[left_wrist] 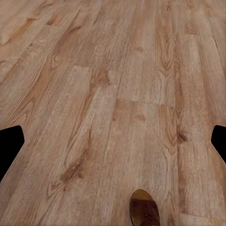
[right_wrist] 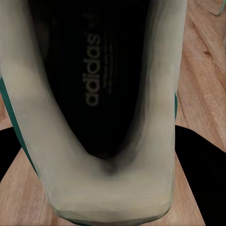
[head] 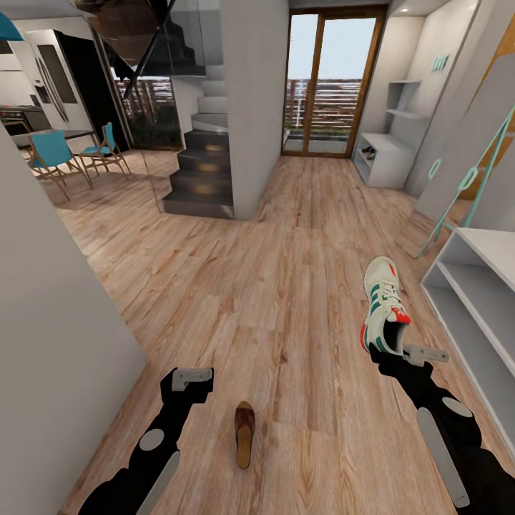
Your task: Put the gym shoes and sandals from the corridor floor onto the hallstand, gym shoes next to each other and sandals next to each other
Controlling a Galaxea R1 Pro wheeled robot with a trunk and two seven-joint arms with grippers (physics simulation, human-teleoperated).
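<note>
The light brown wood-plank corridor floor [head: 286, 286] stretches ahead. At its right edge stands the low white hallstand with open shelves [head: 478, 286]. The right tool [head: 400, 352] is clenched on the heel of a cream-white, green-striped gym shoe [head: 383, 304], held off the floor. A dark brown woven sandal [head: 244, 433] lies on the floor beside the released left tool [head: 189, 377].

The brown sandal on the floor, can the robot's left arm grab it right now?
Probably yes. The sandal lies on bare floor just beside the left gripper, which looks open and holds nothing. Nothing stands between them; the arm would need to reach down.
</note>
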